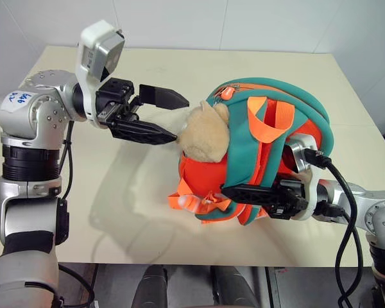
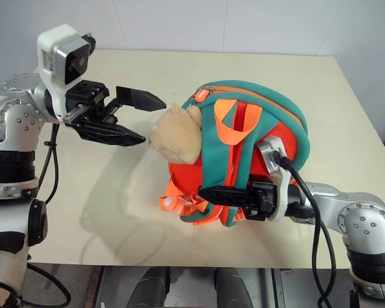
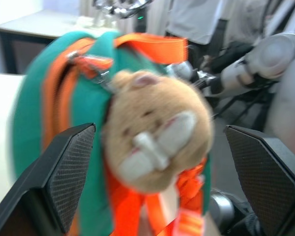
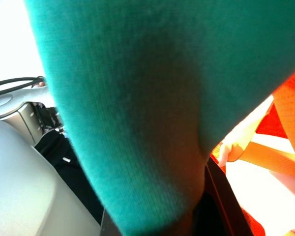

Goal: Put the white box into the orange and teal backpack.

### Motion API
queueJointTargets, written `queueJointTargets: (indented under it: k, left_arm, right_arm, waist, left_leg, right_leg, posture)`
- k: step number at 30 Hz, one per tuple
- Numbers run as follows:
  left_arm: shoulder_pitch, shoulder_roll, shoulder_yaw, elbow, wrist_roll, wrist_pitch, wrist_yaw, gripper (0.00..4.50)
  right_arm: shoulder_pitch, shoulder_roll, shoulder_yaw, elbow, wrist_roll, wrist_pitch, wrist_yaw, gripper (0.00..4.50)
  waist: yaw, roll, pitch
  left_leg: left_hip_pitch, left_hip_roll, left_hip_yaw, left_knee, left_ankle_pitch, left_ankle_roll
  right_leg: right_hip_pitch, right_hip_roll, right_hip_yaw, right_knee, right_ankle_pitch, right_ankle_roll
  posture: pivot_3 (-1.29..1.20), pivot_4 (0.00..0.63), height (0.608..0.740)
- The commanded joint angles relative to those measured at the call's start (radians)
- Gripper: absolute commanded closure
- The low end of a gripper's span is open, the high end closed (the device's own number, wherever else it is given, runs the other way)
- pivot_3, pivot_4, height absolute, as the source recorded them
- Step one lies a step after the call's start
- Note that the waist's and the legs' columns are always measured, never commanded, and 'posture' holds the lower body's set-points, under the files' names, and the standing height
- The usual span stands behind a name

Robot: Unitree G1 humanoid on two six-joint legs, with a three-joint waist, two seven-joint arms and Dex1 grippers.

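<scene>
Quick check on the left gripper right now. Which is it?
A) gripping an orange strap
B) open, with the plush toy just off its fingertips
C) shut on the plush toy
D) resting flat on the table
B: the left gripper has its two black fingers spread apart, and the tan plush toy on the orange and teal backpack sits just past their tips, ungripped.

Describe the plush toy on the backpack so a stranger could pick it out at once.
On the cream rectangular table sits a rounded orange fabric backpack with teal trim. Attached to the side facing the left tool is the tan plush toy, the only furry, beige thing among bright straps.
</scene>
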State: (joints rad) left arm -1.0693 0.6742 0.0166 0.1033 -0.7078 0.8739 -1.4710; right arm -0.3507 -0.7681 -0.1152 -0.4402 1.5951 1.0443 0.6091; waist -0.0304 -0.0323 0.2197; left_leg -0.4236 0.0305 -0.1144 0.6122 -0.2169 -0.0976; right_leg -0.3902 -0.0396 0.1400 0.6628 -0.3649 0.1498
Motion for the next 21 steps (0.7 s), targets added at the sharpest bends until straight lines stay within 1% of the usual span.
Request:
queueJointTargets:
  k: [1, 8, 9, 11, 12, 15, 16, 19, 20, 21]
  left_arm:
    - [0.011, -0.019, -0.005, -0.075, -0.029, 0.002, 0.026, 0.01]
    - [0.039, -0.052, -0.076, -0.081, 0.047, -0.105, 0.042, 0.01]
    - [0.046, -0.048, -0.094, -0.075, 0.082, -0.155, 0.035, 0.39]
    - [0.045, -0.062, -0.102, -0.058, 0.122, -0.222, 0.055, 0.81]
    - [0.043, -0.067, -0.101, -0.052, 0.128, -0.231, 0.064, 1.17]
    - [0.030, -0.068, -0.094, -0.038, 0.137, -0.257, 0.062, 1.99]
    - [0.027, -0.061, -0.090, -0.034, 0.139, -0.263, 0.058, 2.33]
    - [0.017, -0.035, -0.072, -0.017, 0.136, -0.268, 0.045, 3.13]
    - [0.013, -0.029, -0.067, -0.010, 0.133, -0.270, 0.042, 3.50]
    - [0.002, -0.023, -0.054, 0.003, 0.128, -0.271, 0.044, 3.73]
  right_arm:
    - [-0.015, 0.010, -0.008, -0.014, 0.007, -0.012, 0.023, 4.37]
    - [-0.018, 0.026, -0.010, -0.015, -0.005, -0.016, 0.021, 4.37]
    - [-0.018, 0.028, -0.010, -0.015, -0.007, -0.017, 0.020, 4.37]
    - [-0.019, 0.033, -0.012, -0.014, -0.011, -0.018, 0.019, 4.37]
    - [-0.019, 0.034, -0.013, -0.014, -0.012, -0.018, 0.020, 4.37]
    - [-0.019, 0.037, -0.013, -0.015, -0.015, -0.018, 0.020, 4.37]
    - [-0.019, 0.037, -0.014, -0.015, -0.016, -0.018, 0.021, 4.37]
    - [-0.019, 0.039, -0.015, -0.015, -0.017, -0.019, 0.021, 4.37]
    - [-0.020, 0.040, -0.014, -0.014, -0.018, -0.018, 0.020, 4.37]
    - [-0.020, 0.041, -0.014, -0.014, -0.019, -0.018, 0.021, 4.37]
  waist:
    - [0.000, 0.000, 0.000]
    - [0.000, 0.000, 0.000]
    - [0.000, 0.000, 0.000]
    - [0.001, 0.000, 0.000]
    - [0.002, 0.000, 0.000]
    - [0.002, 0.000, 0.000]
    - [0.001, 0.000, 0.000]
    - [-0.001, 0.000, 0.000]
    - [-0.001, 0.000, 0.000]
    - [-0.001, 0.000, 0.000]
  left_leg:
    - [0.000, 0.000, 0.000, 0.000, 0.000, 0.000]
    - [0.000, 0.000, 0.000, 0.000, 0.000, 0.000]
    - [0.000, 0.000, 0.000, 0.000, 0.000, 0.000]
    - [0.000, 0.000, 0.000, 0.000, 0.000, 0.000]
    - [0.000, 0.000, 0.000, 0.000, 0.000, 0.000]
    - [0.000, 0.000, 0.000, 0.000, 0.000, 0.000]
    - [0.000, 0.000, 0.000, 0.000, 0.000, 0.000]
    - [0.000, 0.000, 0.000, 0.000, 0.000, 0.000]
    - [0.000, 0.000, 0.000, 0.000, 0.000, 0.000]
    - [0.000, 0.000, 0.000, 0.000, 0.000, 0.000]
  right_leg:
    - [0.000, 0.000, 0.000, 0.000, 0.000, 0.000]
    - [0.000, 0.000, 0.000, 0.000, 0.000, 0.000]
    - [0.000, 0.000, 0.000, 0.000, 0.000, 0.000]
    - [0.000, 0.000, 0.000, -0.001, 0.000, 0.000]
    - [0.000, 0.000, 0.000, -0.001, 0.000, 0.000]
    - [0.000, 0.000, 0.000, -0.001, 0.000, 0.000]
    - [0.000, 0.000, 0.000, -0.001, 0.000, 0.000]
    - [0.000, 0.000, 0.000, -0.001, 0.000, 0.000]
    - [0.000, 0.000, 0.000, -0.001, 0.000, 0.000]
    - [0.000, 0.000, 0.000, -0.001, 0.000, 0.000]
  posture:
    - [0.00, 0.150, 0.740]
    - [0.00, 0.150, 0.740]
    - [0.00, 0.150, 0.740]
    - [0.00, 0.150, 0.740]
    - [0.00, 0.150, 0.740]
    - [0.00, 0.150, 0.740]
    - [0.00, 0.150, 0.740]
    - [0.00, 0.150, 0.740]
    - [0.00, 0.150, 0.740]
    - [0.00, 0.150, 0.740]
